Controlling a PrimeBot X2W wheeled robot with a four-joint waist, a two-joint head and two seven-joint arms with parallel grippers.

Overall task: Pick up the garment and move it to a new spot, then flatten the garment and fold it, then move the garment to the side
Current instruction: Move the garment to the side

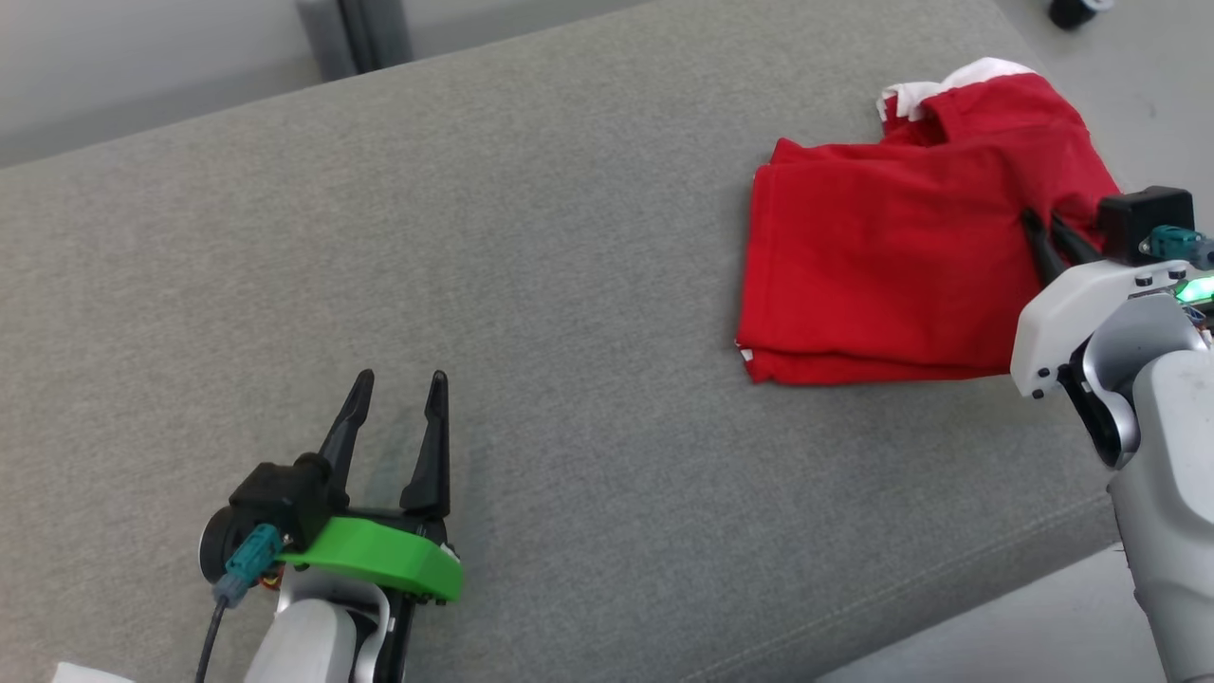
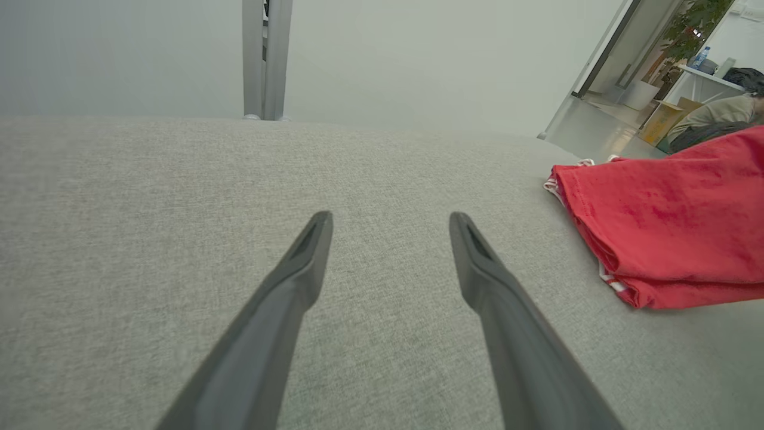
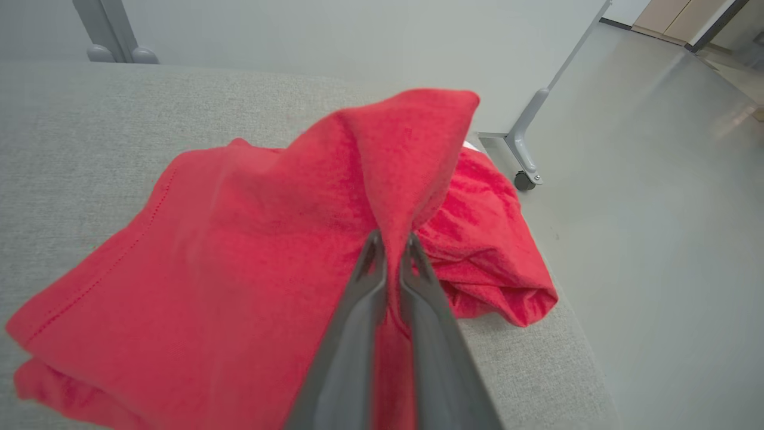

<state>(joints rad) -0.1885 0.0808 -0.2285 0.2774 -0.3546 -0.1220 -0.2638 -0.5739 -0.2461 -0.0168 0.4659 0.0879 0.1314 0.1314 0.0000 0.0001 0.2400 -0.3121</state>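
Grey fabric surface (image 1: 569, 285), perhaps a cushion, folded red garment (image 1: 882, 266) near edge

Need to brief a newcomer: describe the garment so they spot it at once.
On the wide grey padded surface, look to its right end. There lies a folded garment with white trim, one fold pinched up by the right gripper. Its bright red stands out against the plain grey.

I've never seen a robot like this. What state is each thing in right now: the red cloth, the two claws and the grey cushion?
red garment, folded in layers, lying near the cushion's right edge, one fold pinched up.
right gripper, shut on that raised fold of the red garment.
left gripper, open, holding nothing, apart from the garment.
grey cushion, flat, carrying the garment.
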